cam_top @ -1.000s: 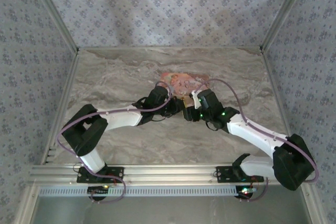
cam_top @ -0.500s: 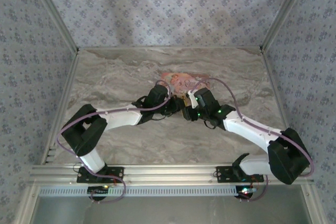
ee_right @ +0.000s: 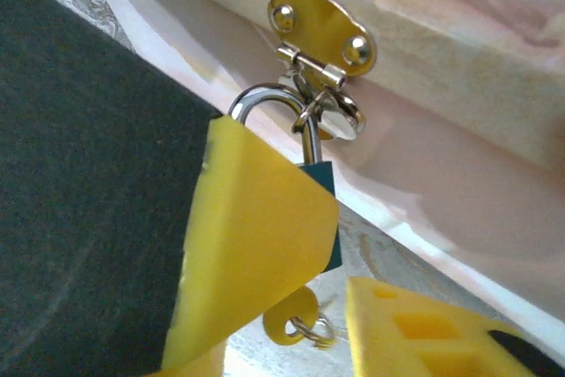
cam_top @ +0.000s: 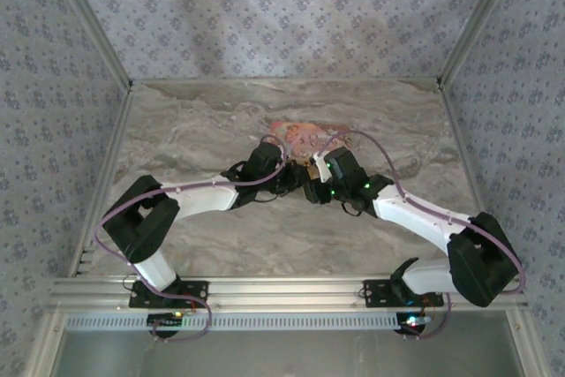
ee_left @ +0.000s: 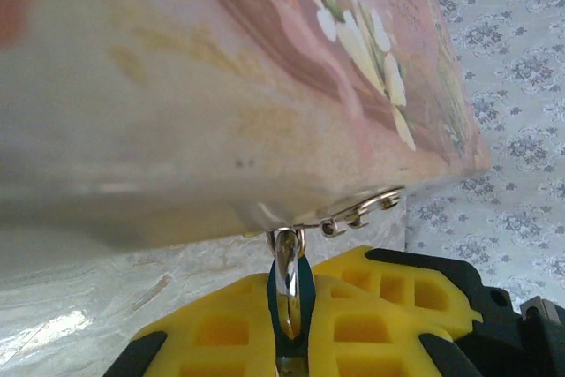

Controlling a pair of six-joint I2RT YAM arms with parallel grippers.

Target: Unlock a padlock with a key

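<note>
Padlock (ee_left: 303, 290): hung from the tin's (ee_left: 221, 86) hasp (ee_right: 322, 37), body pointing away from it.
Left hand (ee_left: 290, 306): clenched on its blue body.
Right hand (cam_top: 311, 190): just beside, opposite; grip cannot be told.
Approach: probably along that axis, from the free end.

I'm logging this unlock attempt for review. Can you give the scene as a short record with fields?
padlock: blue body, silvery shackle hooked through the hasp
hasp: gold-coloured, on the side of the pink tin
left end effector: shut on the padlock body
right end effector: close beside the padlock, grip unclear
lock state: cannot tell whether locked or open
</note>
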